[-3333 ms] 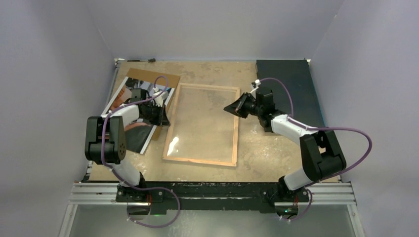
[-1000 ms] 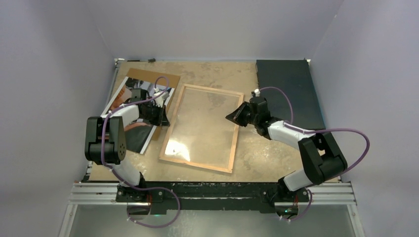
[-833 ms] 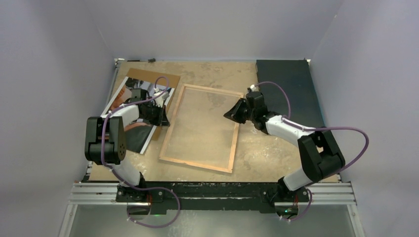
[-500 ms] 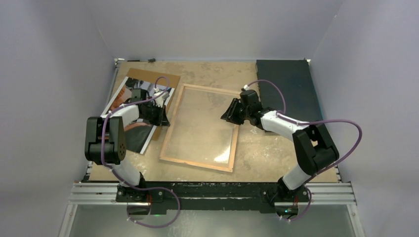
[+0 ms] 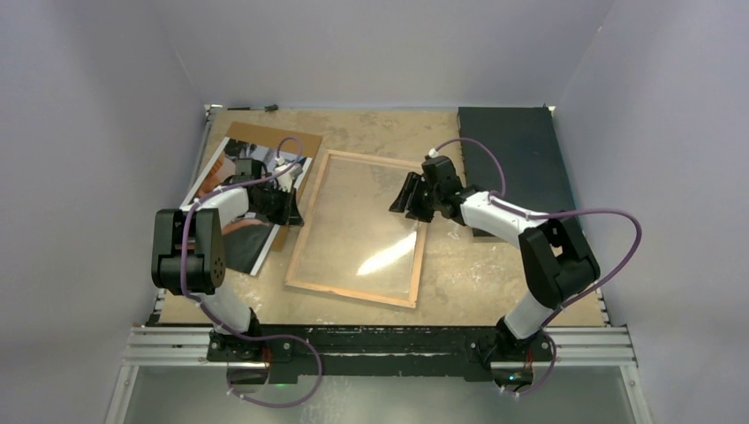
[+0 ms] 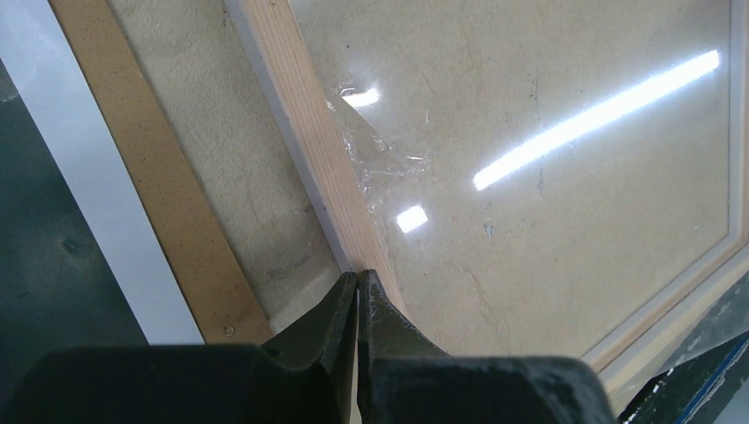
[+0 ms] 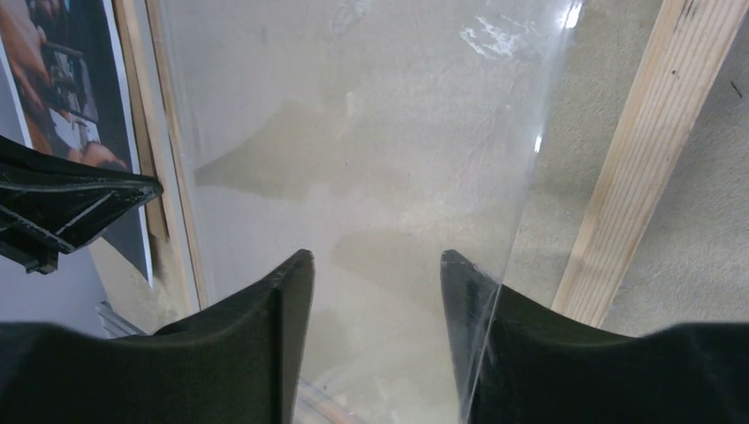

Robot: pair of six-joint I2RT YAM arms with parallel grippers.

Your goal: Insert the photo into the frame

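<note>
Photo [image 5: 210, 181] lies at the frame's [image 5: 351, 294] nine o'clock, not yet inserted; our left jaws are together, our right jaws apart over the pane [image 7: 371, 177].

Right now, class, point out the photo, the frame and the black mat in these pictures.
photo [image 5: 245, 246]: top external view, dark lower part of the print.
frame [image 5: 351, 294]: top external view, middle of its near wooden rail.
black mat [image 5: 530, 141]: top external view, bare far part.

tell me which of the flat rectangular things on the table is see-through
The frame in the middle: the tabletop shows through its clear pane. The photo, brown board and black mat are opaque.
</note>
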